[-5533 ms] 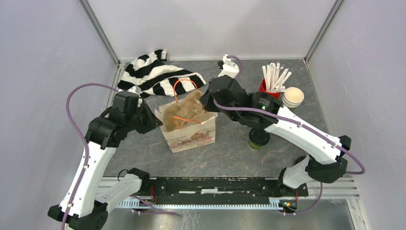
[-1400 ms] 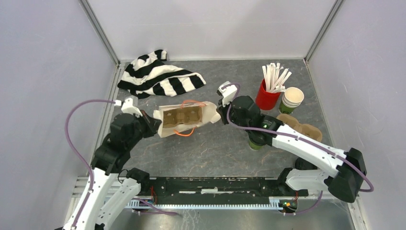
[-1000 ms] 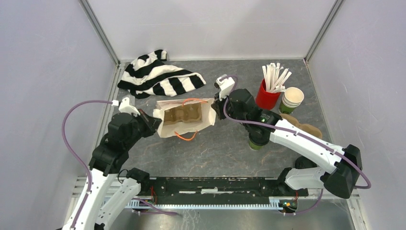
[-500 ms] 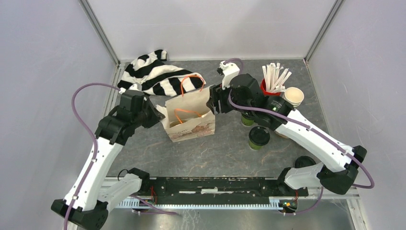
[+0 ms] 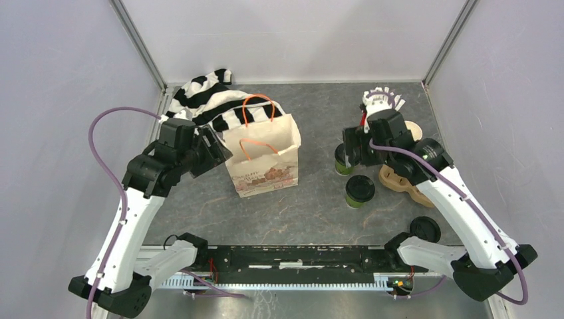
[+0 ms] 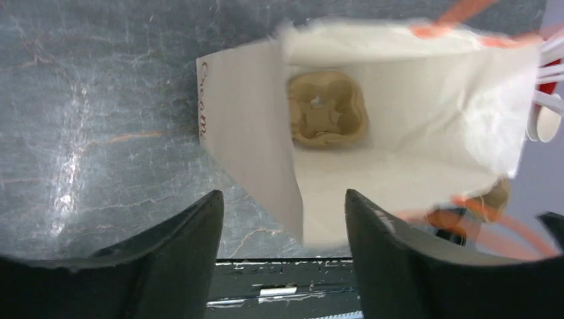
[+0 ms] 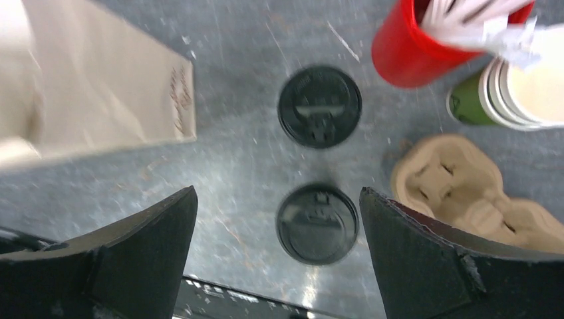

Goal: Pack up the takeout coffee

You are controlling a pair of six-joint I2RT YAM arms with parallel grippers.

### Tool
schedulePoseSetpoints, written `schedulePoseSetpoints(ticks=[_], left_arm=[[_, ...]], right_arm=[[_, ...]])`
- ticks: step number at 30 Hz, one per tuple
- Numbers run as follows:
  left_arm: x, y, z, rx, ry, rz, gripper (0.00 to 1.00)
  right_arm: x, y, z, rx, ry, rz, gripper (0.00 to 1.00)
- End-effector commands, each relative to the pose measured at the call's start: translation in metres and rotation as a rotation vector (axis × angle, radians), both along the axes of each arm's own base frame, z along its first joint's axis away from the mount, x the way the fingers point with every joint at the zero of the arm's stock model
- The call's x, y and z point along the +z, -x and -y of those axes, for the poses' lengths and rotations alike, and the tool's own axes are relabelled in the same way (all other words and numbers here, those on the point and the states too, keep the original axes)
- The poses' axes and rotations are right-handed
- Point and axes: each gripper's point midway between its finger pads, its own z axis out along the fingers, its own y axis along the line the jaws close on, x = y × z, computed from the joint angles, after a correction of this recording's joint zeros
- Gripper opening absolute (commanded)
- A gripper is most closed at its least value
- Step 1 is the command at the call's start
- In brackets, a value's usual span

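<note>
I see left gripper [image 6: 282, 199] spread at the paper bag [image 6: 253, 133], right gripper [image 7: 277, 193] wide apart above near cup [image 7: 317, 224] and far cup [image 7: 320, 106]

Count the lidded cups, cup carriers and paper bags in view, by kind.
Paper bag: 1
Lidded green cups: 2
Cardboard cup carriers: 2, one inside the bag, one outside
Total: 5
</note>
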Motion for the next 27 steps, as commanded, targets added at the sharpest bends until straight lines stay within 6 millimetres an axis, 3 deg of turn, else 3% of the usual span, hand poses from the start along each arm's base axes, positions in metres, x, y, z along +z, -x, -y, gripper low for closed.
schedulePoseSetpoints(ticks=[1,5,10,20,27], left_arm=[[0.039,-0.003,-0.004,-0.067,-0.040,0.129,0.80],[0.052,-0.001,-0.006,-0.093,-0.064,0.173,0.86],[0.059,0.003,0.000,-0.136,-0.039,0.193,0.88],[0.071,0.016,0.009,-0.210,0.008,0.250,0.90],[0.074,0.019,0.014,-0.254,0.012,0.250,0.90]], right_arm=[[-0.061,0.041,0.031,0.015,0.169,-0.220,0.98],[-0.094,0.060,0.027,0.047,0.148,-0.320,0.98],[-0.119,0.071,0.024,0.085,0.150,-0.391,0.98],[-0.124,0.056,0.036,0.018,0.206,-0.322,0.98],[-0.142,0.054,0.033,-0.009,0.183,-0.334,0.98]])
